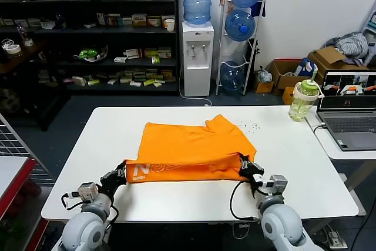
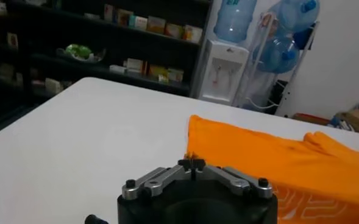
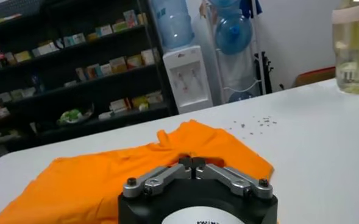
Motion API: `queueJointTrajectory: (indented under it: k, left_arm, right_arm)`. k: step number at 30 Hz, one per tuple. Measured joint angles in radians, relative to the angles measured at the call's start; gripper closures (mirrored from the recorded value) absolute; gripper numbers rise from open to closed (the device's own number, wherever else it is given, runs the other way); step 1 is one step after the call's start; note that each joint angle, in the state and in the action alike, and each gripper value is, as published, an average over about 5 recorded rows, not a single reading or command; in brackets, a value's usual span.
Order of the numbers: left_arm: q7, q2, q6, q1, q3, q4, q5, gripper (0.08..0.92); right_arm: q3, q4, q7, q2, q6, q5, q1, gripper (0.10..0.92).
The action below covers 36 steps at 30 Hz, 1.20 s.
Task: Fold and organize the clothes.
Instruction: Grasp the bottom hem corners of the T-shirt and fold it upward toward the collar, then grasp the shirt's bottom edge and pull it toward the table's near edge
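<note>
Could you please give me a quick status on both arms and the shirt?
Left pincer shut on T-shirt near-left corner. Right pincer shut on near-right corner. Hem folded up, lettering showing. Nothing blocking.

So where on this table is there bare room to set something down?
The white table is bare left of the orange T-shirt, along the far edge behind it, and between the shirt and the green bottle. The near edge is crowded: the left pincer and right pincer pinch the shirt's corners.

The orange T-shirt [image 1: 191,148] lies folded on the white table — white lettering along its near edge.
</note>
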Motion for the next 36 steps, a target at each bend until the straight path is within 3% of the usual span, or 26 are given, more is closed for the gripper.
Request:
queueJointTrajectory:
  k: [3, 12, 22, 28, 36]
  left_arm:
    - [0.006, -0.002, -0.001, -0.028, 0.015, 0.028, 0.001, 0.86]
    - [0.012, -0.005, 0.006, -0.07, 0.028, 0.073, 0.004, 0.606]
    - [0.026, 0.011, 0.034, 0.018, -0.001, 0.018, 0.0, 0.312]
    - [0.017, 0.002, 0.055, 0.063, 0.004, -0.001, -0.01, 0.187]
    - [0.001, 0.012, 0.093, 0.066, 0.011, 0.0, -0.044, 0.177]
  right_arm:
    - [-0.02, -0.031, -0.008, 0.004, -0.004, 0.003, 0.037, 0.794]
    - [-0.029, -0.075, -0.05, -0.01, 0.001, -0.022, 0.083, 0.534]
    - [0.02, -0.072, -0.111, -0.09, 0.005, -0.053, 0.016, 0.254]
    - [0.045, -0.07, -0.122, -0.13, -0.036, -0.017, -0.004, 0.204]
    - [0.048, -0.066, -0.115, -0.148, -0.13, 0.066, -0.009, 0.203]
